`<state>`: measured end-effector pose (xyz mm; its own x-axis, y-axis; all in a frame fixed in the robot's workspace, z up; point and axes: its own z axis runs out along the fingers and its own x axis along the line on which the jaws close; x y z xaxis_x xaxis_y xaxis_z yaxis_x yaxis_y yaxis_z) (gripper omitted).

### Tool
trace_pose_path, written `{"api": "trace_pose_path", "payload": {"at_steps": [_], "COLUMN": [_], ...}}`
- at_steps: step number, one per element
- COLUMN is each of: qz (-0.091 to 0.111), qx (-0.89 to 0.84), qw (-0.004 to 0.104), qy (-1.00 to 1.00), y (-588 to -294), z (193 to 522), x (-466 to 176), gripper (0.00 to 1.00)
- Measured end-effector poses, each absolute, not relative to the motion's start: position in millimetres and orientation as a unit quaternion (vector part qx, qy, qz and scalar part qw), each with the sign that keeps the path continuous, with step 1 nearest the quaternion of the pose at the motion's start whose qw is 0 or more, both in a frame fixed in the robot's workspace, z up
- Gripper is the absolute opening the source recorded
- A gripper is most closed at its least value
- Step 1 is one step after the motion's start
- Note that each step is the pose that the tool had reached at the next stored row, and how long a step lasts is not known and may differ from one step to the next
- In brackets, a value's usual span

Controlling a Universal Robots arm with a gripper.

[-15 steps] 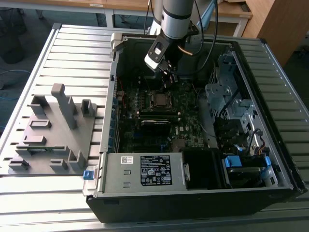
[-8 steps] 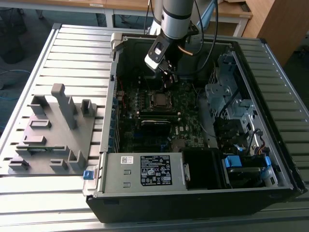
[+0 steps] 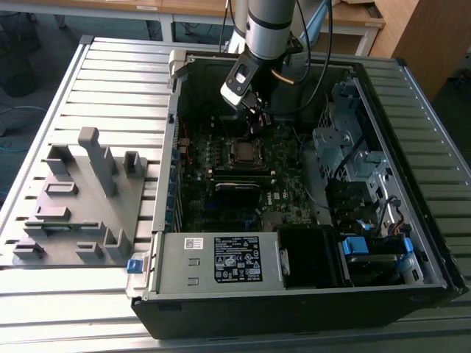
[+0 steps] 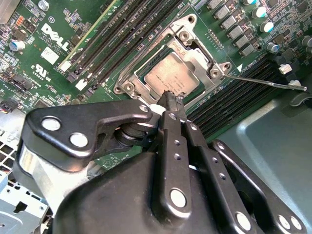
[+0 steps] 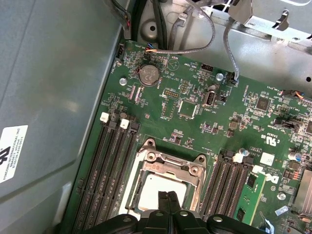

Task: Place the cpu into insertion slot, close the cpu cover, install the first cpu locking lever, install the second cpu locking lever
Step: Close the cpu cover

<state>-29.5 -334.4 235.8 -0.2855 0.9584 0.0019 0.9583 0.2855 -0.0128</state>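
Grey slatted bench (image 3: 96,81). Wooden desks (image 3: 184,7) behind, pale legs. Wooden cabinet (image 3: 423,37) at exterior view's right. Dark floor (image 3: 44,44) beyond bench, at exterior view's left.

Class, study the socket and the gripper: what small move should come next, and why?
Probably slide the shut gripper toward the thin locking lever: the cpu looks seated and the cpu cover lies over it, yet the lever juts free.
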Motion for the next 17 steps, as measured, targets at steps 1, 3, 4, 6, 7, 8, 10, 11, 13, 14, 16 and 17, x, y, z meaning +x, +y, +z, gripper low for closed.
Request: {"api": "trace_pose_path", "payload": {"at_steps": [1, 3, 4, 6, 7, 8, 10, 11, 13, 14, 16, 17], "qz": [0.005, 0.005, 0.005, 0.005, 0.005, 0.005, 0.005, 0.005, 0.005, 0.005, 0.005, 0.005], "qx": [-0.598, -0.598, -0.597, -0.596, -0.594, -0.593, -0.588, -0.585, -0.579, -0.577, -0.577, -0.577], "qw": [0.005, 0.005, 0.005, 0.005, 0.005, 0.005, 0.005, 0.005, 0.004, 0.004, 0.004, 0.004], "qy": [-0.802, -0.802, -0.802, -0.803, -0.804, -0.805, -0.809, -0.811, -0.816, -0.816, -0.816, -0.816], "y": [-334.4, -334.4, -334.4, -334.4, -334.4, -334.4, -334.4, -334.4, -334.4, -334.4, -334.4, -334.4], "z": [235.8, 235.8, 235.8, 235.8, 235.8, 235.8, 235.9, 235.8, 235.8, 235.8, 235.8, 235.8], "x": [-29.5, -29.5, -29.5, -29.5, -29.5, -29.5, -29.5, -29.5, -29.5, -29.5, -29.5, -29.5], "gripper": [0.1, 0.1, 0.1, 0.1, 0.1, 0.1, 0.1, 0.1, 0.1, 0.1, 0.1, 0.1]}}
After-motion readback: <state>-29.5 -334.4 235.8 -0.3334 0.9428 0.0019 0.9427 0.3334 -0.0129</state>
